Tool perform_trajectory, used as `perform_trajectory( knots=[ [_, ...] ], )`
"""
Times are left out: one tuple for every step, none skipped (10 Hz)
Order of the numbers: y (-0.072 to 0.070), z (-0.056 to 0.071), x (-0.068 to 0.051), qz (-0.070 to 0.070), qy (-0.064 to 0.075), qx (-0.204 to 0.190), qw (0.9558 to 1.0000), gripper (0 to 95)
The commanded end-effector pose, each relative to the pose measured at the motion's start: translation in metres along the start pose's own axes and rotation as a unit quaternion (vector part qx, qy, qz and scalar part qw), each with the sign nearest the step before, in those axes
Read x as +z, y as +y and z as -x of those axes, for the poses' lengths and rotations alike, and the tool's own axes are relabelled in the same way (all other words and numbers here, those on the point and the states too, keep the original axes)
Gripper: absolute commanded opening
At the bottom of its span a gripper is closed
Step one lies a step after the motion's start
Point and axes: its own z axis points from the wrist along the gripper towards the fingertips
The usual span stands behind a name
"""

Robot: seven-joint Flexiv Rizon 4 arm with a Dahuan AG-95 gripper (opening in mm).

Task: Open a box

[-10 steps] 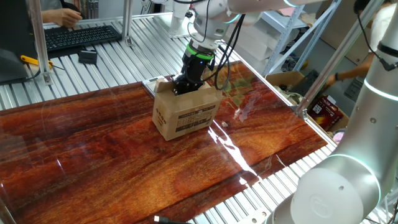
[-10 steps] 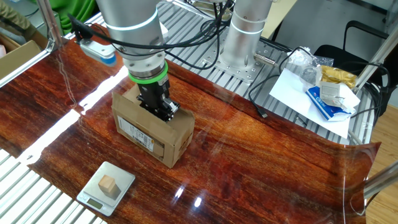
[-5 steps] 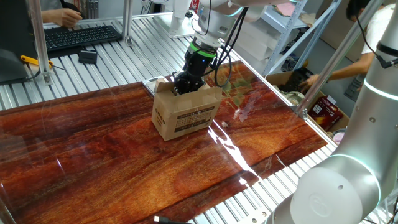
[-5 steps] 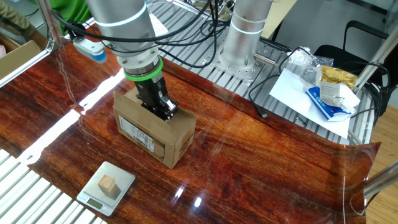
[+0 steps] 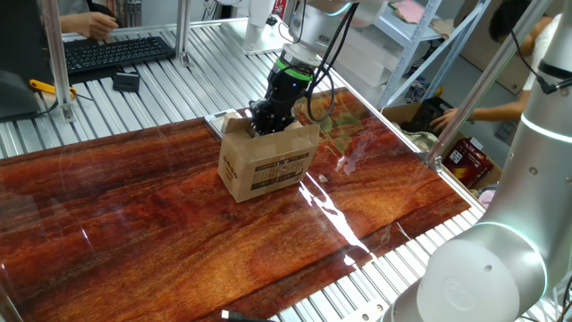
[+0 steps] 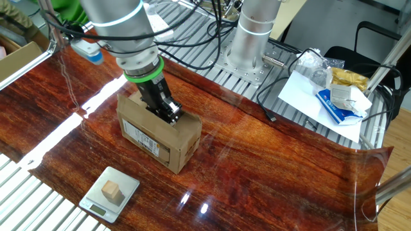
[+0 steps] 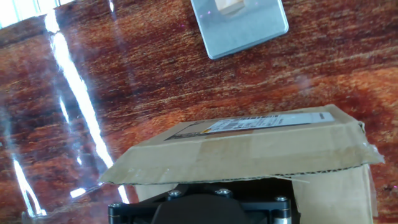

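table [image 5: 161,224]: wood-grain top is carrying the box | box [image 5: 268,165]: is sitting mid-table, likely light, flaps thin and bending easily, best taken at a free flap edge | gripper [image 6: 168,111]: is pressing into the box top, fingers fully closed, holding nothing

A scale [image 6: 109,196] with a wooden cube [image 6: 112,190] sits at seven o'clock; papers [image 6: 321,96] at two; a keyboard [image 5: 116,51] lies apart.

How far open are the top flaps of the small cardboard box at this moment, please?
Partly open. In the hand view one flap of the box is lifted, a dark gap beneath it; the shut gripper is poked into the top. Other flaps: cannot tell.
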Motion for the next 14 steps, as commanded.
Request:
perform_trajectory(
  knots=[
    [0.001, -0.002, -0.002, 0.005, 0.003, 0.004, 1.0, 0.0],
    [0.002, -0.002, -0.002, 0.005, 0.005, 0.005, 1.0, 0.0],
    [0.003, -0.002, -0.003, 0.006, 0.007, 0.006, 0.9999, 0.0],
    [0.004, -0.003, -0.004, 0.007, 0.009, 0.008, 0.9999, 0.0],
    [0.004, -0.003, -0.004, 0.007, 0.01, 0.009, 0.9999, 0.0],
    [0.005, -0.004, -0.005, 0.008, 0.011, 0.011, 0.9998, 0.0],
    [0.007, -0.005, -0.006, 0.009, 0.013, 0.014, 0.9998, 0.0],
    [0.007, -0.005, -0.006, 0.009, 0.013, 0.016, 0.9997, 0.0],
    [0.009, -0.006, -0.007, 0.01, 0.015, 0.019, 0.9997, 0.0],
    [0.01, -0.006, -0.008, 0.012, 0.017, 0.022, 0.9995, 0.0],
    [0.01, -0.007, -0.009, 0.013, 0.018, 0.025, 0.9995, 0.0],
    [0.012, -0.008, -0.01, 0.017, 0.021, 0.031, 0.9992, 0.0],
    [0.013, -0.008, -0.011, 0.019, 0.022, 0.034, 0.999, 0.0],
    [0.015, -0.009, -0.012, 0.028, 0.024, 0.043, 0.9984, 0.0]
  ],
)
